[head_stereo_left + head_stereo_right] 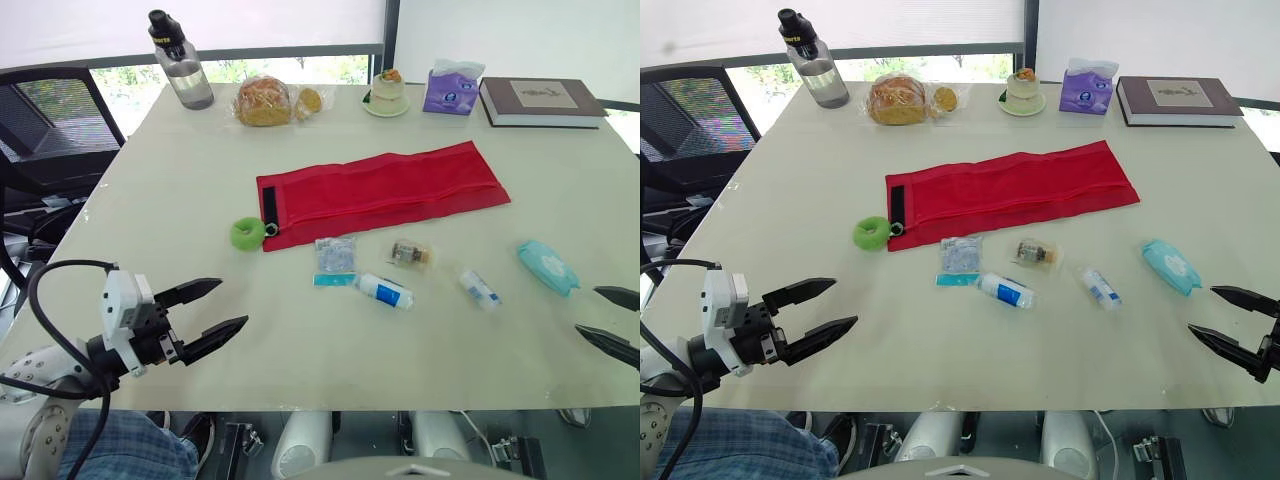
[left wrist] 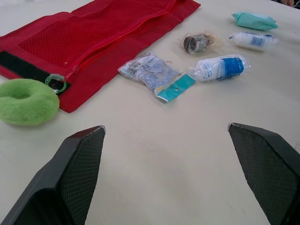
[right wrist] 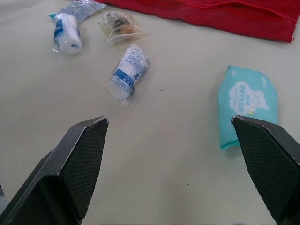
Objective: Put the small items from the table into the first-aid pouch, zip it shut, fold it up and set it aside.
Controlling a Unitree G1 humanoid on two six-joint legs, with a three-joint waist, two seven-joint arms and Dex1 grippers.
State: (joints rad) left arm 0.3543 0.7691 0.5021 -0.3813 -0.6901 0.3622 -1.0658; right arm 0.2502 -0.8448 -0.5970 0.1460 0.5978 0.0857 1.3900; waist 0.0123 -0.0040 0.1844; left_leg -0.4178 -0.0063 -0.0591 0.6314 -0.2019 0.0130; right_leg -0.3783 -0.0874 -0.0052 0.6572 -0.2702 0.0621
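My left fingers [image 1: 212, 336], spread wide and holding nothing, hover over the desk [image 1: 180, 180] at its 7 o'clock edge. My right fingers [image 1: 1245, 297], equally wide and empty, hover at 4 o'clock. Each pair points inward, so either one can reach the loose items between them.

The first-aid pouch [image 1: 385, 190] lies unfolded and flat mid-desk, its long axis running from 8 to 2 o'clock. This keeps the zip line uppermost and reachable. The green ring pull [image 1: 247, 234] sits at the pouch's 8 o'clock end, nearer my left side. I cannot tell whether the zip is open.

Five items lie in a loose row at 6 o'clock of the pouch, none touching it:
- a clear sachet [image 1: 335, 257]
- a blue-and-white roll [image 1: 386, 292]
- a small wrapped spool [image 1: 410, 253]
- a smaller roll [image 1: 480, 289]
- a teal wipes pack [image 1: 548, 267]

The sachet and the larger roll fall to my left side, the wipes and the smaller roll to my right. I judge that nothing has been packed yet.
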